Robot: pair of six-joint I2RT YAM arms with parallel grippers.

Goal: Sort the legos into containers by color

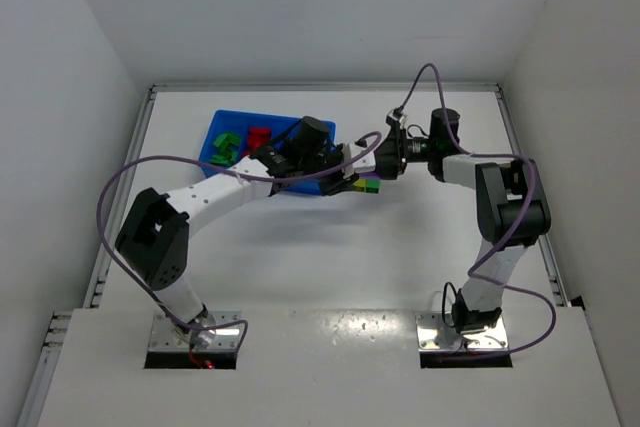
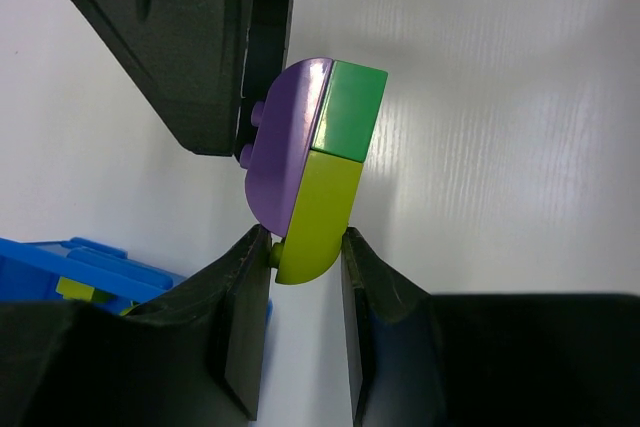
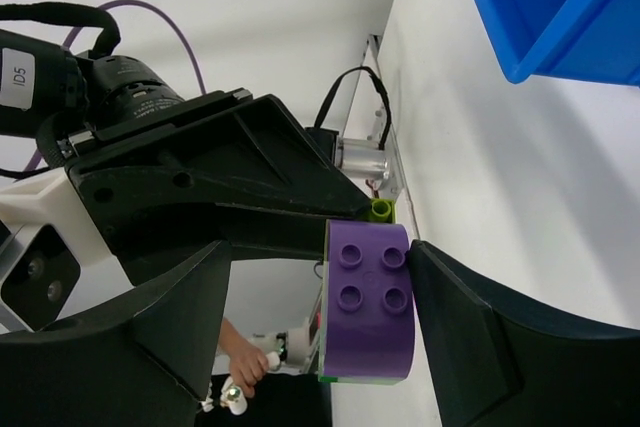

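A clump of legos hangs just right of the blue tray. It is a purple brick, a green brick and a yellow-green brick stuck together. My left gripper is shut on the yellow-green brick's rounded end. My right gripper is open around the purple brick. One finger touches the brick's side and the other stands apart. In the top view the left gripper and right gripper meet at the clump.
The tray's compartments hold green legos and red legos. A corner of the tray shows above the right gripper, and another part of the tray lies by the left gripper. White walls enclose the table on three sides.
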